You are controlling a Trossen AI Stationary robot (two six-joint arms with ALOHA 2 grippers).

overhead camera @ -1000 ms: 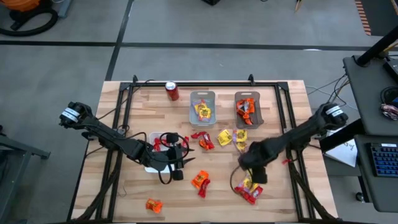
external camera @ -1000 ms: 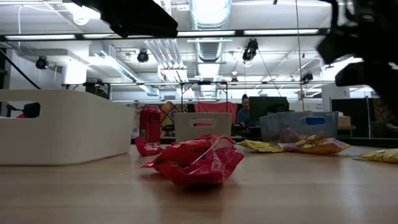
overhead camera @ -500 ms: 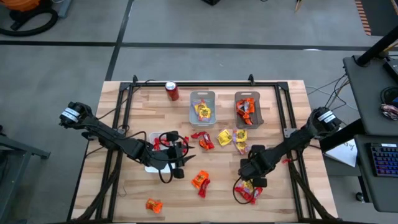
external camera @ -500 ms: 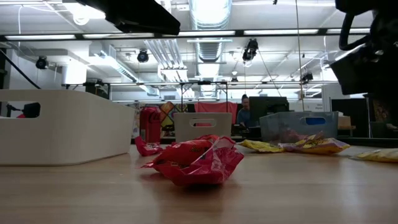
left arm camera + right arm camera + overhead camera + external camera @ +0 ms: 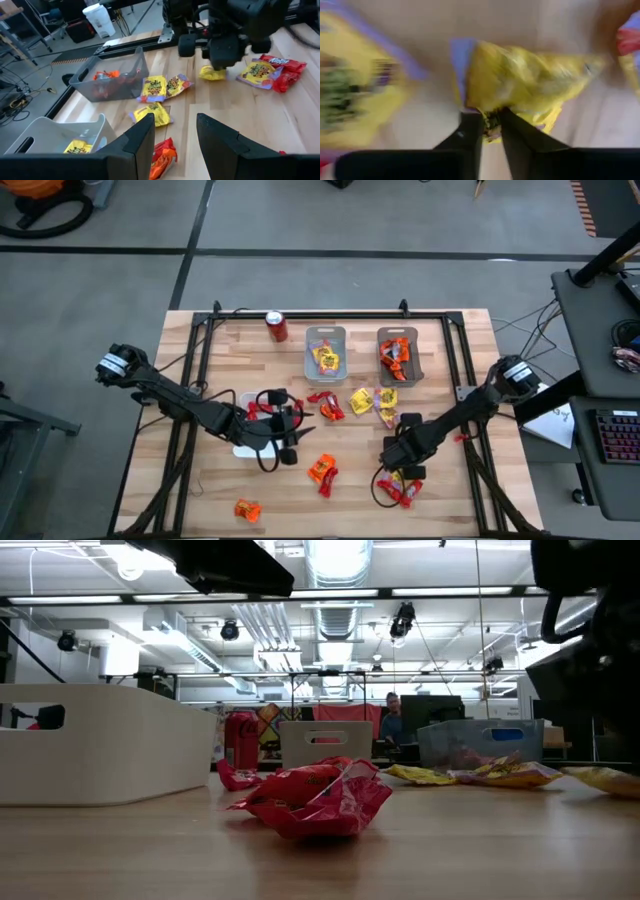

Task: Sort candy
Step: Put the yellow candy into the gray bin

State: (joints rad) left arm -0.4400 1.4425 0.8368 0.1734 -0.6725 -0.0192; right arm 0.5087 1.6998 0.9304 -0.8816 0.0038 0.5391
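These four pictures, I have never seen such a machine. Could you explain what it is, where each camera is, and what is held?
Two dark robot arms work at a wooden table. One camera looks down from above, one sits at table height, one rides on each wrist. Red, yellow and orange candy lies loose; some is already in two grey trays. A red soda can stands at the back. The right gripper pinches a yellow packet. The left gripper is open, holding nothing, above a white tray.

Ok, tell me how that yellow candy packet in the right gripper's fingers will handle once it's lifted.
The yellow candy packet looks crinkled and thin, so it will probably flop and sag. The right gripper pinches only one edge, so the packet may swing or slip out. It looks light for its size.
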